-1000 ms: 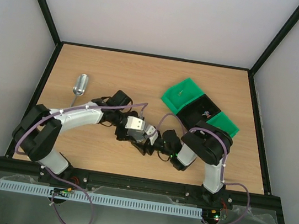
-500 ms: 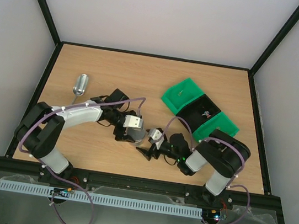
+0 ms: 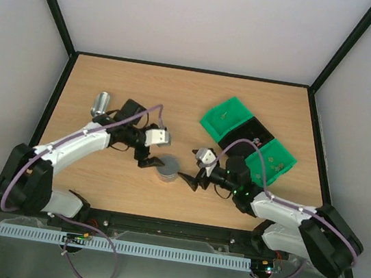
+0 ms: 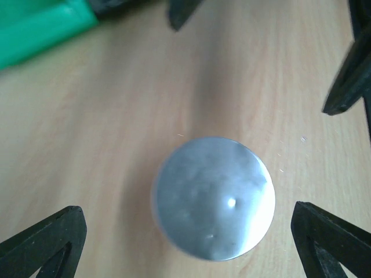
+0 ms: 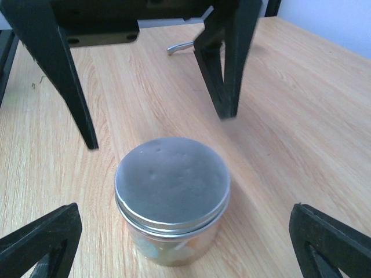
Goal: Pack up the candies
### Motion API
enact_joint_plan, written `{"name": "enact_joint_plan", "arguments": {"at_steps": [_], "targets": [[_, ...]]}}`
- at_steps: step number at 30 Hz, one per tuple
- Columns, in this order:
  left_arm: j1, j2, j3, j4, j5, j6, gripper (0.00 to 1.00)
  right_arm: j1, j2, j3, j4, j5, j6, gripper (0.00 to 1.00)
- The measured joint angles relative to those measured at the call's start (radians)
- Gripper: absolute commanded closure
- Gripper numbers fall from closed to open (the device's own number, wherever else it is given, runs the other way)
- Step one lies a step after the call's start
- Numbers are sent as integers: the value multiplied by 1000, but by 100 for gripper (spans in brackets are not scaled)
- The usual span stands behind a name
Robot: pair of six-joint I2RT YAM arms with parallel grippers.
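Observation:
A small clear jar point(image 3: 167, 168) with a grey metal lid point(image 5: 171, 180) stands upright on the table between both arms. Pale and orange candies point(image 5: 174, 259) show through its wall. More candies point(image 3: 276, 163) lie in the right green bin. My left gripper point(image 3: 149, 159) hangs open just left of the jar and looks down on the lid point(image 4: 213, 197), its fingertips point(image 4: 52, 237) wide of it. My right gripper point(image 3: 191, 181) stands open just right of the jar, level with it, touching nothing. In the right wrist view the right gripper point(image 5: 182, 231) frames the jar.
A green bin point(image 3: 225, 117), a black bin point(image 3: 246, 138) and a second green bin point(image 3: 264, 171) lie in a row at the right back. A metal scoop point(image 3: 100, 104) rests at the left back. The left arm's fingers point(image 5: 65, 87) stand just behind the jar in the right wrist view.
Both grippers were bunched together over the jar; they have opened and drawn apart, left arm to the left, right arm to the right. The lidded jar now stands alone.

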Motion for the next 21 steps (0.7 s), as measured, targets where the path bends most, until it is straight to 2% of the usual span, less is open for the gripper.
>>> {"name": "enact_joint_plan", "arguments": {"at_steps": [6,14,21], "targets": [[130,-20,155,2,-51,-215,0,-95,-58,195,-250,4,65,1],[321,232,567,-123,-161,-440,1,-294,-19,524,-536,18,193,1],[497,311,593,-167,-247,-567,0,-511,20,584,-656,24,274,1]]}}
